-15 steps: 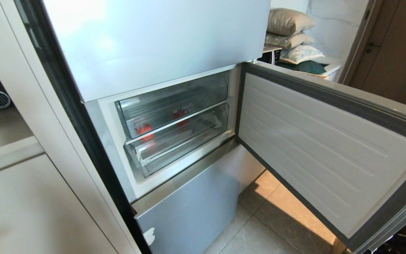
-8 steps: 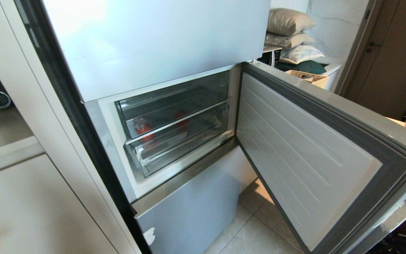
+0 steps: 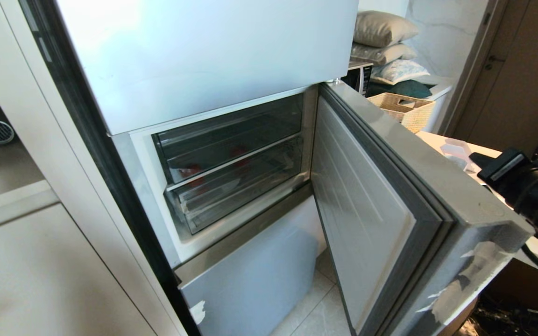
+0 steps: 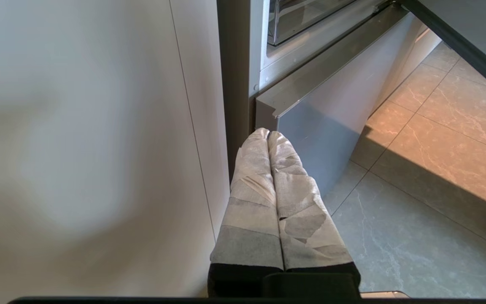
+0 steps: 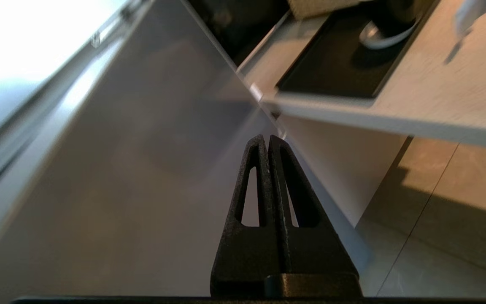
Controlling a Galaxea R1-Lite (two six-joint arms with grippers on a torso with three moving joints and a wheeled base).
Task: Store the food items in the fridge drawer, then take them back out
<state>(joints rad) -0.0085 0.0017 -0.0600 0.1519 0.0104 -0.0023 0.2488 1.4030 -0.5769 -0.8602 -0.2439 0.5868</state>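
Kitchen, tiled floor (image 4: 416, 219) | fridge door (image 3: 390, 205) half-open, right hand (image 5: 267, 139) pressed together against its outer face | left hand (image 4: 268, 134) pressed together, empty, near the fridge's lower panel (image 4: 323, 126).

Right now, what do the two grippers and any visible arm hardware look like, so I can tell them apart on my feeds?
The left gripper has two long tapering fingers wrapped in pale grey-white tape, creased and patched, on a black base. The right gripper is bare matte black, its fingers slotted with long cut-outs. In the head view the right arm is a black housing with a silver-grey strip and black cables.
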